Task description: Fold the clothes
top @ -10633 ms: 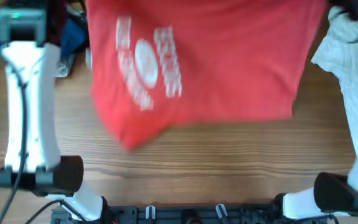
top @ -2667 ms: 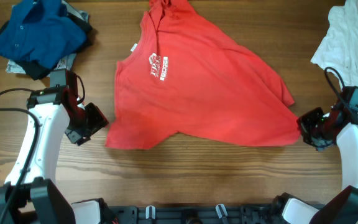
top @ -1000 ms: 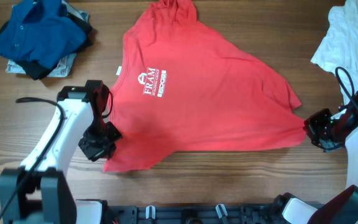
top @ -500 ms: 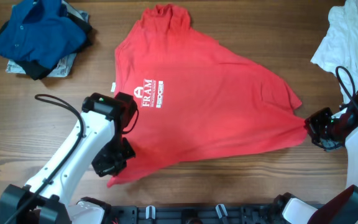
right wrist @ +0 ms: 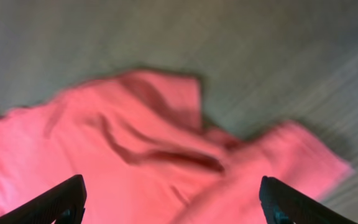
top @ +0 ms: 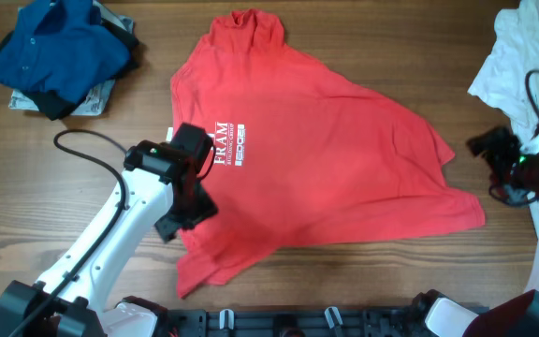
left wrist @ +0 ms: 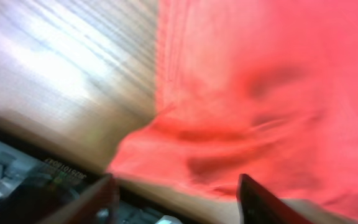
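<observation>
You see the red T-shirt lying rumpled on the wooden table, its blurred edge creased and folded. Your right gripper hangs above it, its dark fingertips spread wide and holding nothing.

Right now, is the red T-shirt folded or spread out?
Spread out, unfolded: the red T-shirt lies flat and rumpled on the table, its white lettering facing up.

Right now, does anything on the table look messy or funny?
Yes. The red T-shirt lies crooked and wrinkled, though spread mostly flat. The blue shirt is a crumpled heap, and the white garment is bunched up too.
</observation>
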Tool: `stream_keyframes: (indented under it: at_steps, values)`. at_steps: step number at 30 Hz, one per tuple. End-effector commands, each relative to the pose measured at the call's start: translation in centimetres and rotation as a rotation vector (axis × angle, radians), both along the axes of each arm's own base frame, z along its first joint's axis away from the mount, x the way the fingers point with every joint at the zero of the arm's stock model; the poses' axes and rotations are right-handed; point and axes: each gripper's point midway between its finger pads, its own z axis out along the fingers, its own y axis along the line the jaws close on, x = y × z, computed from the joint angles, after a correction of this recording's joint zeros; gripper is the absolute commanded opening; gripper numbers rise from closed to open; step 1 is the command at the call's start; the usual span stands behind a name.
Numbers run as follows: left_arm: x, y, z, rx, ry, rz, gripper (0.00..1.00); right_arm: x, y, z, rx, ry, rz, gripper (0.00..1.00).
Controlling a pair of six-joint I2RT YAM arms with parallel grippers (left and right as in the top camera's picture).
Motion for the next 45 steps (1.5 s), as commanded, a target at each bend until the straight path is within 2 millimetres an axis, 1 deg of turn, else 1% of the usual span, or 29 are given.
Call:
stream_keyframes:
  at_steps: [1, 2, 3, 4, 6, 7, 8, 9, 10, 11, 12, 13, 15, 17, 19, 21, 24, 26, 28, 29, 32, 35, 36, 38, 40, 41, 45]
  values:
    - [4.1, -1.8, 0.7, -0.076, -0.176, -0.066, 0.78, 1.6, 0.3, 2.1, 0.006, -0.102, 0.047, 0.91]
    - [5.5, -2.4, 0.8, -0.096, -0.234, -0.091, 0.81, 2.0, 0.0, 2.1, -0.002, -0.113, 0.047, 0.9]
    - [6.2, -2.6, 0.9, -0.105, -0.264, -0.106, 0.81, 2.6, -0.2, 2.2, -0.013, -0.132, 0.054, 0.87]
    - [6.7, -2.8, 1.0, -0.11, -0.282, -0.115, 0.81, 3.4, -0.3, 2.1, -0.02, -0.157, 0.077, 0.84]
    - [7.0, -3.0, 1.0, -0.115, -0.295, -0.115, 0.81, 5.7, 0.6, 1.8, 0.015, -0.219, 0.145, 0.76]
    - [7.1, -3.0, 0.8, -0.114, -0.293, -0.115, 0.82, 6.9, 1.2, 1.7, 0.035, -0.254, 0.179, 0.71]
    - [7.1, -3.0, 0.5, -0.112, -0.285, -0.115, 0.84, 8.5, 1.7, 1.2, 0.049, -0.283, 0.2, 0.59]
    - [7.0, -2.9, 0.3, -0.108, -0.276, -0.115, 0.84, 9.4, 1.8, 0.4, 0.054, -0.285, 0.196, 0.53]
    - [6.8, -2.9, -0.3, -0.103, -0.257, -0.115, 0.85, 10.5, 2.0, -0.9, 0.065, -0.273, 0.188, 0.47]
    - [6.6, -2.8, -0.8, -0.097, -0.24, -0.115, 0.86, 11.2, 2.2, -2.7, 0.073, -0.243, 0.179, 0.47]
    - [6.4, -2.7, -1.1, -0.092, -0.225, -0.114, 0.87, 11.5, 1.8, -4.5, 0.061, -0.198, 0.152, 0.48]
    - [6.2, -2.8, -1.5, -0.092, -0.209, -0.114, 0.87, 11.5, 1.3, -6.6, 0.045, -0.146, 0.125, 0.52]
    - [6.1, -3.1, -1.9, -0.109, -0.191, -0.114, 0.88, 10.8, -0.1, -8.8, 0.021, -0.063, 0.04, 0.53]
    - [6.0, -3.1, -2.1, -0.106, -0.181, -0.114, 0.88, 10.1, -0.9, -9.8, -0.018, -0.013, 0.009, 0.54]
    - [6.0, -3.1, -2.4, -0.102, -0.169, -0.114, 0.88, 8.8, -1.7, -10.5, -0.052, 0.055, -0.038, 0.55]
    - [6.0, -3.0, -2.5, -0.102, -0.168, -0.114, 0.88, 8.0, -2.0, -10.9, -0.062, 0.096, -0.055, 0.58]
    - [5.9, -3.2, -2.5, -0.109, -0.164, -0.114, 0.88, 6.4, -2.3, -11.4, -0.022, 0.151, -0.103, 0.62]
    - [5.9, -3.2, -2.4, -0.113, -0.164, -0.114, 0.88, 6.1, -2.0, -11.4, 0.016, 0.15, -0.086, 0.62]
    - [6.0, -3.3, -2.4, -0.114, -0.169, -0.114, 0.89, 6.2, -1.5, -11.3, 0.033, 0.14, -0.056, 0.54]
    - [6.0, -3.3, -2.4, -0.115, -0.171, -0.114, 0.88, 6.1, -1.1, -11.4, 0.051, 0.145, -0.049, 0.52]
    - [6.0, -3.3, -2.4, -0.115, -0.171, -0.114, 0.89, 5.4, -0.7, -12.1, 0.066, 0.172, -0.048, 0.56]
    - [6.0, -3.3, -2.4, -0.115, -0.171, -0.114, 0.89, 5.4, -0.6, -12.4, 0.071, 0.177, -0.039, 0.52]
    - [6.0, -3.3, -2.4, -0.115, -0.171, -0.114, 0.89, 5.6, -0.4, -12.6, 0.083, 0.173, -0.035, 0.5]
    - [6.0, -3.3, -2.4, -0.115, -0.171, -0.114, 0.88, 5.9, -0.1, -13.3, 0.109, 0.169, -0.026, 0.49]
    - [6.0, -3.3, -2.4, -0.115, -0.17, -0.114, 0.89, 6.2, 0.2, -13.7, 0.128, 0.159, -0.018, 0.46]
    - [6.0, -3.3, -2.4, -0.115, -0.17, -0.114, 0.89, 6.3, 0.1, -13.7, 0.126, 0.155, -0.018, 0.44]
    - [6.0, -3.3, -2.4, -0.115, -0.171, -0.114, 0.89, 6.5, 0.4, -13.6, 0.144, 0.143, -0.01, 0.4]
